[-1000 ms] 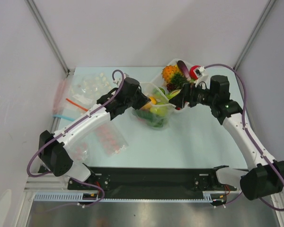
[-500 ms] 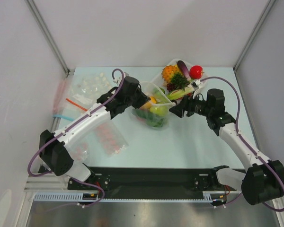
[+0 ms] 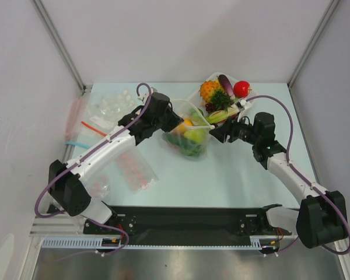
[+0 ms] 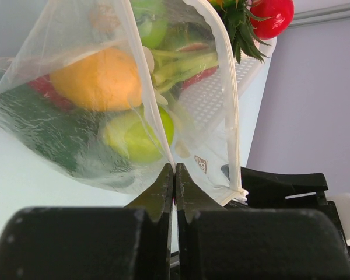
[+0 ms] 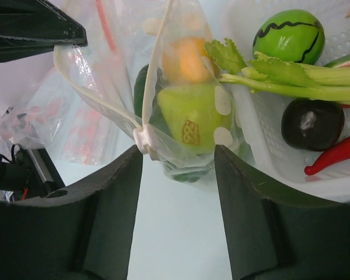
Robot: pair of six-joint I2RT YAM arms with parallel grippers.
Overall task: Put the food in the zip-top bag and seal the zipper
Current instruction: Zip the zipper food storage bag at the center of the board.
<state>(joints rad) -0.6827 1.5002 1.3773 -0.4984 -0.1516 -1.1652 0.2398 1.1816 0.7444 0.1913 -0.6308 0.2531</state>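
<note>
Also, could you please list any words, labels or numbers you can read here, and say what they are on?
No readable words or numbers.
Small brownish mark on the bag: too small to read.
A yellowish mark, on the bag or the green fruit inside: blurred, unreadable.

There is room between the spread fingers of my right gripper (image 5: 178,157), yet the zip-top bag (image 5: 184,93), bulging with food (image 5: 189,125), stands straight ahead with its corner at the gap. Ahead to the right, the white tray (image 5: 262,157) and its celery (image 5: 303,87) block the way. Ahead to the left, my left gripper (image 4: 174,172), pinched on the bag's rim, blocks it. Bare table (image 5: 181,245) lies open below.
</note>
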